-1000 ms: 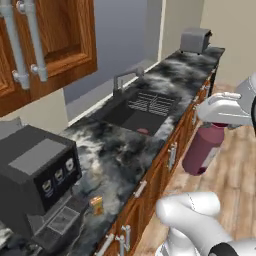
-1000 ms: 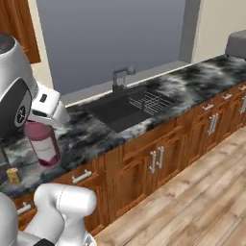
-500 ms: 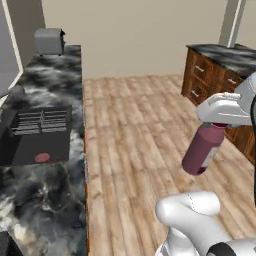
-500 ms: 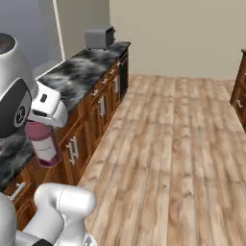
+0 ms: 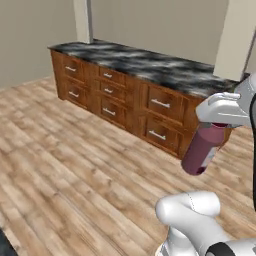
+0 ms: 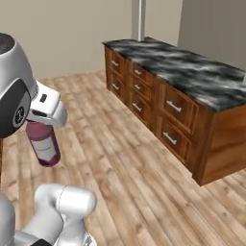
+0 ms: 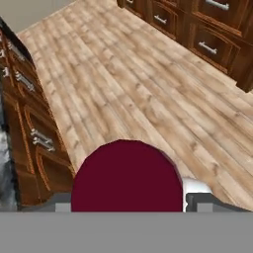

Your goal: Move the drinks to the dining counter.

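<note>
Dining surface (image 5: 150, 65) stands across the wooden floor (image 5: 75, 165) at left; at right, my fingers (image 5: 216, 125) grip the maroon bottle (image 5: 201, 150) just under its cap (rigid, likely top-heavy, smooth-sided), carried aloft.

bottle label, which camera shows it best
The right base view: the white label shows on the bottle hanging from the gripper. The left base view shows the bottle's side with little label. The hand view shows just its dark red cap from above.
</note>
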Available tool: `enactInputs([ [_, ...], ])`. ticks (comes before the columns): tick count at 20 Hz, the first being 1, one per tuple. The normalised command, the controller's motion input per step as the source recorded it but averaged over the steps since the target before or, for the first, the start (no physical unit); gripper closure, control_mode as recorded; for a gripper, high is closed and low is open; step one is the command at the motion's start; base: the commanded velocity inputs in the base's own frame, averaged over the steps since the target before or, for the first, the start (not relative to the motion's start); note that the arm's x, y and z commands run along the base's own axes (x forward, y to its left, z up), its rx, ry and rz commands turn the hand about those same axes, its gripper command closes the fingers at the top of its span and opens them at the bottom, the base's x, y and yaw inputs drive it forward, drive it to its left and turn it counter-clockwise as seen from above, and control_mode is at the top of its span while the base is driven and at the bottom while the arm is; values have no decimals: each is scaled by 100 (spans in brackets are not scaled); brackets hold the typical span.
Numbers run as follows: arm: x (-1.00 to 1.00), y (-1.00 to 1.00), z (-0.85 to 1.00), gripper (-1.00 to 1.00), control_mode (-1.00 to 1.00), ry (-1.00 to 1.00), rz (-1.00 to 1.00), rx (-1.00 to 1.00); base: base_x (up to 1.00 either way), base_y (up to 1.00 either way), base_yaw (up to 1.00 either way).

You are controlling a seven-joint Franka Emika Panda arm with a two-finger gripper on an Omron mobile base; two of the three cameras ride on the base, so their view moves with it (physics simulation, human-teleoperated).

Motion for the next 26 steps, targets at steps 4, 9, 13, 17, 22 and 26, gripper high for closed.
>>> enactInputs([
  [4, 0, 0, 0, 100, 100, 0, 0, 0, 41, 25, -76],
  [9, 0, 0, 0, 100, 100, 0, 0, 0, 100, 94, -44],
  [13, 0, 0, 0, 100, 100, 0, 0, 0, 100, 98, -38],
  [17, 0, 0, 0, 100, 100, 0, 0, 0, 100, 86, -30],
  [22, 0, 0, 0, 100, 100, 0, 0, 0, 100, 53, -29],
  [26, 0, 0, 0, 100, 100, 0, 0, 0, 100, 36, -31],
])
